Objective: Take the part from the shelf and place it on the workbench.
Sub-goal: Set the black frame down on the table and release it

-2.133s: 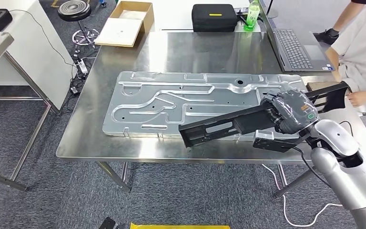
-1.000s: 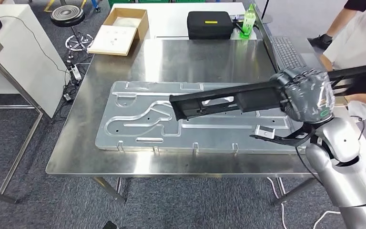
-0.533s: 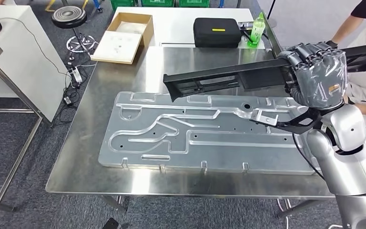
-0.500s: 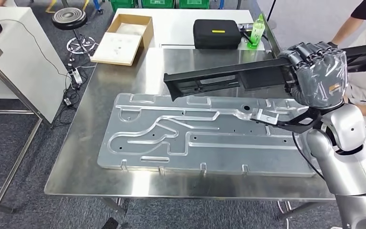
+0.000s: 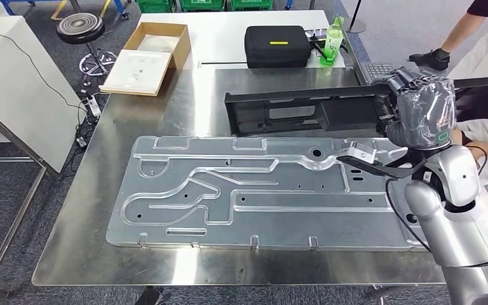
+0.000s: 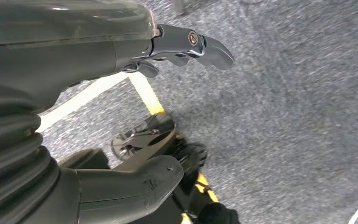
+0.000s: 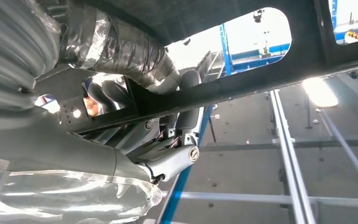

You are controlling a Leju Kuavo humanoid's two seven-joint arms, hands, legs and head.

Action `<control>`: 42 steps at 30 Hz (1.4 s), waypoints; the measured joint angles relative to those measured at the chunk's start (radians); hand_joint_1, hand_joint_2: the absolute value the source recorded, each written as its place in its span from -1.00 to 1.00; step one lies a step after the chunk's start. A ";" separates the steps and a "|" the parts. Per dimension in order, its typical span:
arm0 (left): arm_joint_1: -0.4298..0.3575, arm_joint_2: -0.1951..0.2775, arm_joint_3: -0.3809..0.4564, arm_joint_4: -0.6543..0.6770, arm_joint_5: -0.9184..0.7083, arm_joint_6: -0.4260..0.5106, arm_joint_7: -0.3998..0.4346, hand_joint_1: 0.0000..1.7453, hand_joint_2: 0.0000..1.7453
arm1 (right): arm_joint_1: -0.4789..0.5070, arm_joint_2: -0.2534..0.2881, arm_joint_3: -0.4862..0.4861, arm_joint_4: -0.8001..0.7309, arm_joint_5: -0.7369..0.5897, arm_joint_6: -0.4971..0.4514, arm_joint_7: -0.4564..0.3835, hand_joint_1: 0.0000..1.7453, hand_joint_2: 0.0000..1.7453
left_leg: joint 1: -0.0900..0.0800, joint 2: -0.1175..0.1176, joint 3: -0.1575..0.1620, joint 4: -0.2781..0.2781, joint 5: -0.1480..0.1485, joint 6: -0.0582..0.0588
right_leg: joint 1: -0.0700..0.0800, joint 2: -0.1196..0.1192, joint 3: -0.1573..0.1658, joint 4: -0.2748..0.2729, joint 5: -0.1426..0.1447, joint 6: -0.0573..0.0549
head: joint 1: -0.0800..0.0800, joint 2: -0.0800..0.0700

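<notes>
Part [image 5: 305,113] held level, long axis left-right

1. High on the robot's body, the head view looks forward and down across the steel counter [image 5: 165,267], taking in its full width and the grey floor beyond.
2. Close behind the left hand [image 6: 121,107], the left wrist view faces down at carpeted floor [image 6: 298,116].
3. Tight behind the right hand [image 7: 135,126], the right wrist view tilts upward toward ceiling rails; it shares the black part [image 7: 242,88] with the head view [image 5: 292,113].
</notes>
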 joint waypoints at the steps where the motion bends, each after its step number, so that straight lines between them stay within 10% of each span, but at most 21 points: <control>1: -0.001 0.000 0.000 0.000 0.000 -0.001 -0.003 -1.00 1.00 | 0.002 0.000 -0.007 0.001 -0.009 0.003 -0.001 1.00 1.00 | -0.003 -0.001 0.011 -0.034 0.012 0.007 | 0.001 0.001 0.002 0.000 -0.002 0.004 | 0.000 0.000; 6: -0.005 -0.004 0.000 0.000 0.000 -0.003 -0.006 -1.00 1.00 | 0.007 0.001 -0.031 0.006 -0.029 0.015 -0.002 1.00 1.00 | 0.002 0.002 0.034 -0.072 0.046 0.025 | -0.001 0.002 -0.001 0.025 -0.027 0.028 | 0.000 0.000; 10: -0.007 -0.006 0.000 0.000 0.005 -0.004 -0.006 -1.00 1.00 | 0.011 0.001 -0.054 0.010 -0.116 0.066 0.000 1.00 1.00 | 0.004 0.005 0.037 -0.078 0.053 0.030 | -0.010 0.001 -0.095 0.241 -0.139 0.044 | 0.000 0.000; 14: -0.006 -0.008 0.000 0.000 0.010 -0.011 -0.010 -1.00 1.00 | 0.011 -0.003 -0.076 0.014 -0.217 0.142 0.012 1.00 1.00 | 0.008 0.003 0.034 -0.063 0.043 0.018 | -0.028 -0.004 -0.025 0.119 -0.064 0.061 | 0.000 0.000; 17: -0.005 -0.007 0.001 0.000 0.020 -0.020 -0.024 -1.00 1.00 | 0.002 -0.011 -0.094 0.028 -0.311 0.249 0.054 1.00 1.00 | 0.006 0.001 0.026 -0.044 0.030 -0.001 | -0.025 0.000 0.024 0.020 -0.044 0.051 | 0.000 0.000; 21: 0.000 -0.007 0.006 0.000 0.027 -0.023 -0.030 -1.00 1.00 | -0.010 -0.019 -0.103 0.068 -0.380 0.342 0.106 1.00 1.00 | 0.008 0.001 0.008 -0.006 0.002 -0.019 | -0.023 0.003 0.020 0.019 -0.040 0.023 | 0.000 0.000; 26: 0.005 -0.007 0.009 0.000 0.029 -0.023 -0.032 -1.00 1.00 | -0.019 -0.023 -0.103 0.097 -0.389 0.352 0.112 1.00 1.00 | 0.008 0.002 -0.116 0.248 -0.100 -0.019 | -0.011 -0.001 0.021 0.019 -0.042 0.011 | 0.000 0.000; 31: 0.004 -0.006 0.014 0.000 0.029 -0.023 -0.034 -1.00 1.00 | -0.024 -0.024 -0.103 0.114 -0.390 0.352 0.113 1.00 1.00 | -0.008 0.001 -0.005 -0.005 0.033 0.015 | -0.003 0.001 0.027 0.019 -0.046 0.012 | 0.000 0.000; 35: 0.003 -0.005 0.016 0.000 0.029 -0.023 -0.035 -1.00 1.00 | -0.026 -0.027 -0.104 0.121 -0.390 0.352 0.113 1.00 1.00 | -0.010 0.002 0.015 -0.051 0.043 0.025 | -0.006 0.001 0.024 0.020 -0.047 0.031 | 0.000 0.000; 42: 0.001 -0.005 0.017 0.000 0.030 -0.023 -0.036 -1.00 1.00 | -0.033 -0.034 -0.105 0.129 -0.390 0.352 0.113 1.00 1.00 | -0.005 0.004 0.024 -0.070 0.055 0.036 | -0.008 0.000 -0.063 0.208 -0.152 0.043 | 0.001 0.000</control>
